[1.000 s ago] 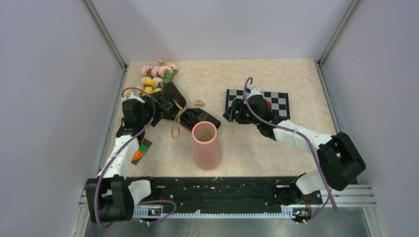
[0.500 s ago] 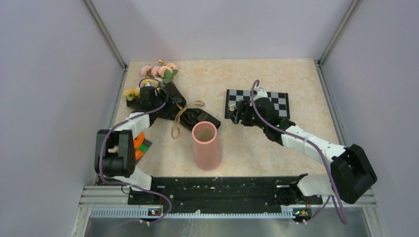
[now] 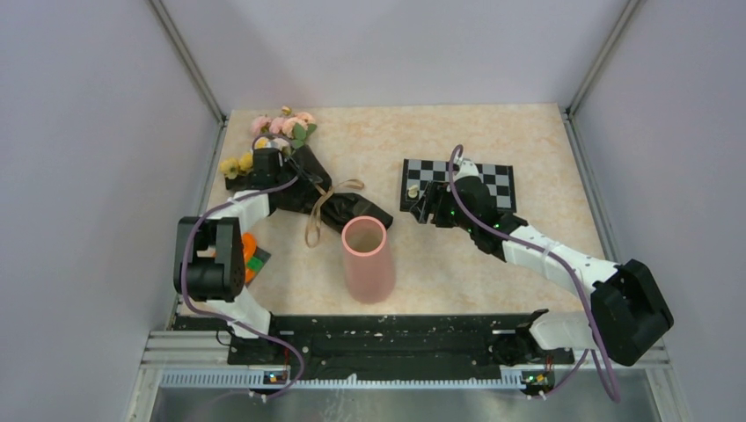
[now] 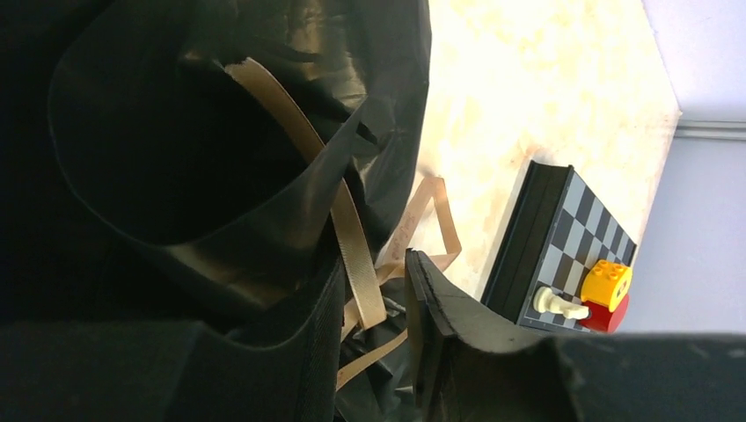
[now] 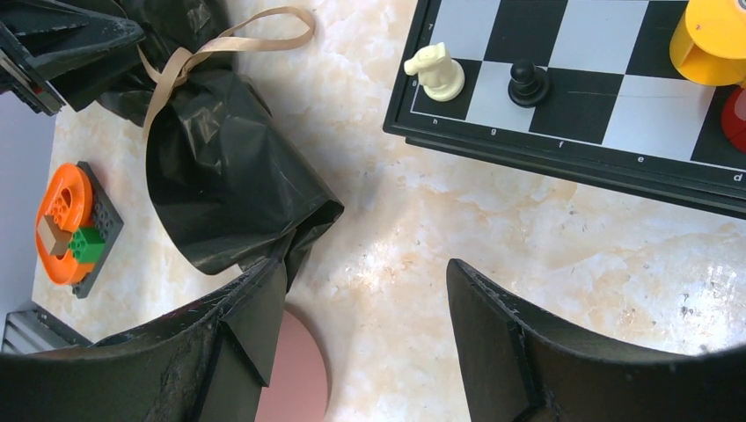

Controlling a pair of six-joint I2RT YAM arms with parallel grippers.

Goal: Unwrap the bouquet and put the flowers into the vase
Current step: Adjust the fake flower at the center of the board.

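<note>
Bouquet [image 3: 303, 180] lies flat at the far left of the surface [image 3: 510, 264], bloom end toward the back corner, tail of the black wrapping [image 3: 350, 209] pointing at the vase [image 3: 367, 259]. Flowers [image 3: 283, 126]: pink and peach heads and yellow ones show beyond the paper; the stems are hidden inside the wrap. Left gripper [image 3: 266, 165] is down on the wrapping near the blooms, its fingers lost against the black paper from above. In the left wrist view the left gripper [image 4: 374, 294] has its fingers close together, with tan ribbon [image 4: 352, 237] strands and crinkled paper running between them. Cannot tell whether they pinch ribbon, paper or nothing. Vase upright near centre, just beside the wrap's tail; touching or apart, unclear. The right wrist view shows only a pink sliver of it, cut by the frame edge and a finger. Right gripper [image 5: 361, 290] is spread wide with nothing between its fingers, over bare surface between wrapping and chessboard [image 5: 607, 83]. Yellow block [image 5: 714, 31] is cropped at the frame edge.
</note>
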